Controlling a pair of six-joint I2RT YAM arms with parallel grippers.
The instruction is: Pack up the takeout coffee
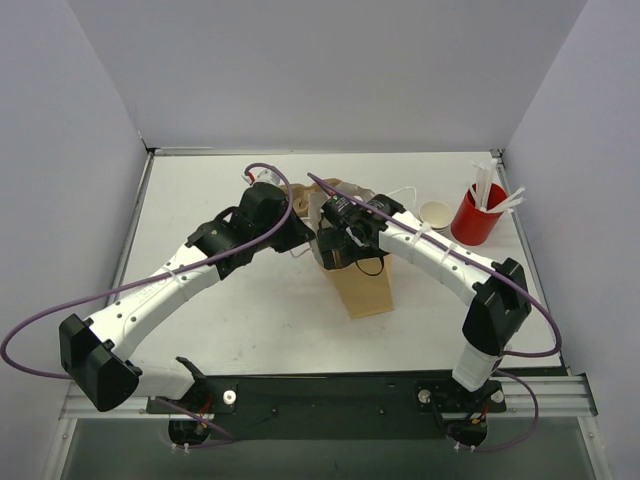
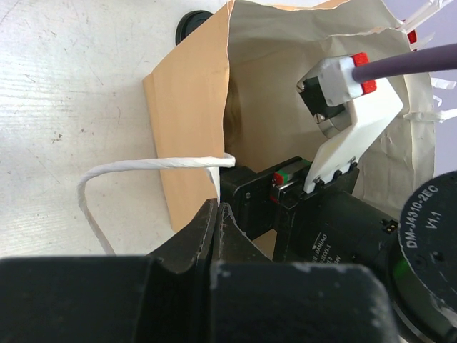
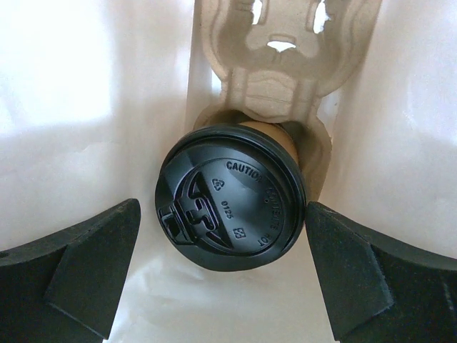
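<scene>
A takeout coffee cup [image 3: 228, 196], brown with a black lid, sits in a pulp cup carrier [image 3: 278, 78] inside the brown paper bag [image 1: 365, 290]. My right gripper [image 3: 221, 207] is down inside the bag, open. Its fingers [image 3: 86, 264] flank the lid; the right one is nearly at the rim. In the top view the right gripper [image 1: 340, 245] is buried in the bag's mouth. My left gripper [image 2: 216, 211] is shut on the bag's rim [image 2: 189, 107], just below the white paper handle [image 2: 143, 164]. In the top view the left gripper [image 1: 303, 238] is at the bag's left side.
A red cup with white straws [image 1: 477, 215] and a stack of pale cream cups [image 1: 436, 213] stand at the back right. A round black thing [image 2: 193, 21] lies just beyond the bag. Grey walls close in the table's left, back and right.
</scene>
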